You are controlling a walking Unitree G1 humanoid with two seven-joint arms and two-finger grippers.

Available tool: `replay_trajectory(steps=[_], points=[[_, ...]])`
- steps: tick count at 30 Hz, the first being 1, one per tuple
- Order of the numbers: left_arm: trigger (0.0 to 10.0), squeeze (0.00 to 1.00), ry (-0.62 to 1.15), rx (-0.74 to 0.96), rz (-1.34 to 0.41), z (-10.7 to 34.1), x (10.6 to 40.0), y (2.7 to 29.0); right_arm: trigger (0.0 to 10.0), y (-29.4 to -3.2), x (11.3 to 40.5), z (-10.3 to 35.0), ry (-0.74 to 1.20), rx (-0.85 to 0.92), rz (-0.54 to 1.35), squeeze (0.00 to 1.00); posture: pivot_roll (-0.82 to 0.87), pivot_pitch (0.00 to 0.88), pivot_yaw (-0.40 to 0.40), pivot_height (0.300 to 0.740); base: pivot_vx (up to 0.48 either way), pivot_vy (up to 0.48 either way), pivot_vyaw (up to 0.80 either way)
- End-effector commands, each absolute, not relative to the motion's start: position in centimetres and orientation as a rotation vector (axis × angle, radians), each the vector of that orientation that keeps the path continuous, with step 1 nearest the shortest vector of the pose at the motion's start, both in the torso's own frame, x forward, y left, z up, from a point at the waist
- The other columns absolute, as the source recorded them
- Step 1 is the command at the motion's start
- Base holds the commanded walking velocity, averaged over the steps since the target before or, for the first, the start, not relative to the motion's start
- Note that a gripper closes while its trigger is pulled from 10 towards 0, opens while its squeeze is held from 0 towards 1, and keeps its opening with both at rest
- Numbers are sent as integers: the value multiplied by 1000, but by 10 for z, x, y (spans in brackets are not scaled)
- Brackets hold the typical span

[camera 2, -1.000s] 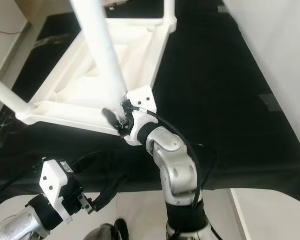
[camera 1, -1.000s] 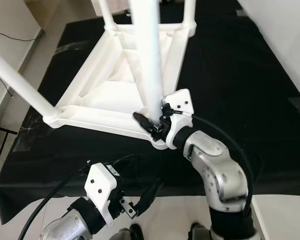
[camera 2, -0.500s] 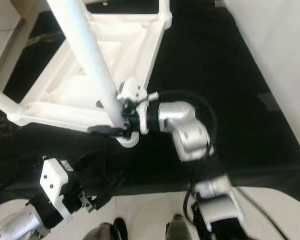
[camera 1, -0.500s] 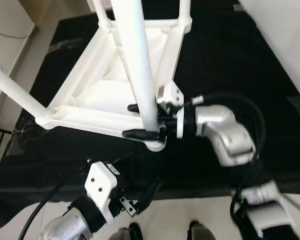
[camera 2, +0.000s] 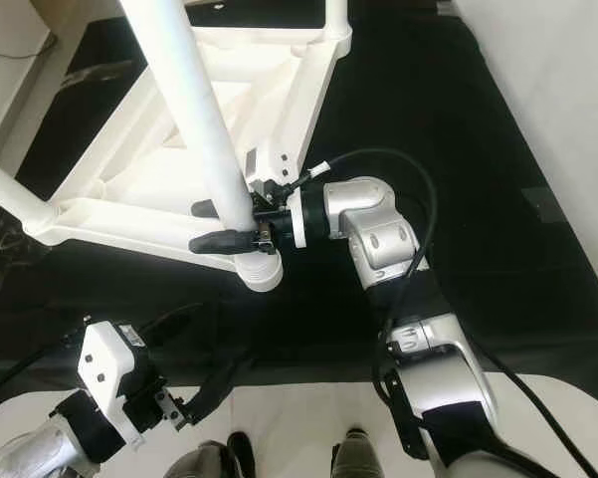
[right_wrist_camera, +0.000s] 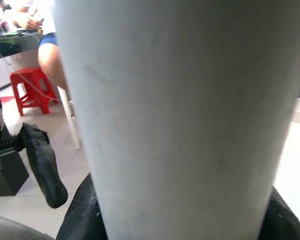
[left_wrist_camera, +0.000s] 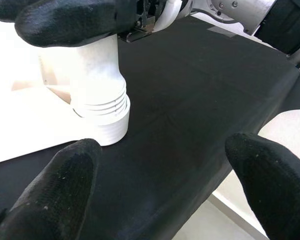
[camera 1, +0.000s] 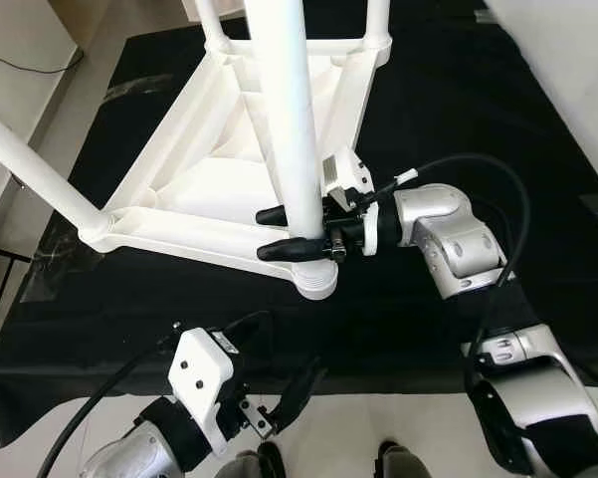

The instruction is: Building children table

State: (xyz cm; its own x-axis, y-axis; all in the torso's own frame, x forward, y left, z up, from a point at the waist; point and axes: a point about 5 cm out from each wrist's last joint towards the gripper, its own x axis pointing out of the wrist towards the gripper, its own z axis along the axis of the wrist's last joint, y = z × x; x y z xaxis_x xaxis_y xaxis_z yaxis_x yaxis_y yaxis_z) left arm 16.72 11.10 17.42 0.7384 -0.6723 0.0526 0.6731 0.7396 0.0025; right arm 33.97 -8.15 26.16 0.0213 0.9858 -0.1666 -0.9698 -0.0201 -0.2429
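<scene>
Right gripper (camera 1: pixel 297 231) clenched on leg (camera 1: pixel 297 129) above threaded socket (camera 1: pixel 316 281); left gripper (camera 1: pixel 294 393) released, idle. Cross-threading likely if leg tilts (table frame (camera 1: pixel 194 189) unbraced on bench (camera 1: pixel 448 119)).

Bright even daylight, head views sharp, white table leg (right_wrist_camera: pixel 179 115) blurred close-up, soft shadows, no glare

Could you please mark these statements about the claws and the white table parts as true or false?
1. The right claw has its fingers on either side of the upright white leg. True.
2. The left claw holds a table leg. False: it is open, low by the black cloth's near edge, holding nothing.
3. The white table frame lies on a black cloth. True.
4. The cloth is red. False: it is black.
</scene>
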Motion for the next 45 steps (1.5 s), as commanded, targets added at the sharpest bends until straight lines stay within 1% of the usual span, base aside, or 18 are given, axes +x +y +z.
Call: replay_trajectory(steps=[1, 7, 8, 9, 10, 11, 12, 19, 20, 23, 24, 25, 30, 33, 34, 35, 37, 45], points=[[10000, 0, -29, -27, -739, 171, 164, 110, 0, -81, 340, 250, -38, -311, 1513, 0, -42, 306, 124, 740, 0, 0, 0], [10000, 0, -31, -32, -735, 171, 164, 109, 0, -99, 330, 232, -7, -290, 1245, 0, -52, 314, 115, 740, 0, 0, 0], [10000, 0, -31, -32, -735, 171, 164, 110, 0, -99, 323, 223, 20, -269, 1071, 0, -69, 315, 107, 740, 0, 0, 0], [10000, 0, -31, -32, -734, 171, 164, 111, 0, -102, 321, 215, 40, -259, 801, 0, -73, 315, 108, 740, 0, 0, 0], [10000, 0, -30, -32, -735, 171, 164, 112, 0, -100, 305, 202, 94, -220, 613, 0, -89, 321, 113, 740, 0, 0, 0], [10000, 0, -30, -32, -735, 171, 164, 112, 0, -100, 305, 202, 94, -220, 613, 0, -89, 321, 113, 740, 0, 0, 0], [10000, 0, -31, -32, -736, 171, 166, 114, 0, -103, 285, 192, 154, -166, 436, 0, -94, 321, 122, 740, 0, 0, 0], [10000, 0, -26, -23, -760, 169, 169, 113, 0, -83, 290, 197, 97, -181, 509, 0, -87, 297, 135, 740, 0, 0, 0], [10000, 0, -28, -19, -753, 169, 169, 113, 9843, -82, 296, 201, 81, -195, 514, 0, -89, 292, 133, 740, 0, 0, 0], [10000, 0, -30, -19, -748, 169, 170, 113, 9843, -81, 297, 202, 79, -205, 516, 0, -89, 292, 133, 740, 0, 0, 0], [10000, 0, -34, -19, -740, 170, 170, 114, 10000, -77, 297, 207, 62, -202, 560, 761, -86, 294, 133, 740, 0, 0, 0], [10000, 0, -37, -19, -736, 170, 171, 114, 10000, -71, 296, 214, 34, -169, 646, 1000, -86, 293, 135, 740, 0, 0, 0], [10000, 0, -39, -19, -735, 171, 172, 114, 10000, -62, 296, 229, -35, -136, 747, 1000, -85, 294, 136, 740, 0, 0, 0], [10000, 0, -38, -19, -739, 171, 172, 114, 10000, -55, 294, 244, -104, -142, 951, 1000, -82, 294, 140, 740, 0, 0, 0], [10000, 0, -38, -19, -739, 171, 172, 114, 10000, -55, 294, 244, -104, -142, 951, 1000, -82, 294, 140, 740, 0, 0, 0], [10000, 0, -39, -20, -741, 171, 172, 113, 10000, -56, 296, 250, -132, -176, 1065, 0, -78, 294, 141, 740, 0, 0, 0], [10000, 0, -39, -21, -743, 171, 172, 113, 10000, -60, 302, 257, -145, -241, 1277, 0, -76, 293, 138, 740, 0, 0, 0], [10000, 0, -39, -24, -742, 171, 171, 112, 10000, -66, 313, 262, -132, -276, 1397, 0, -65, 296, 133, 740, 0, 0, 0]])
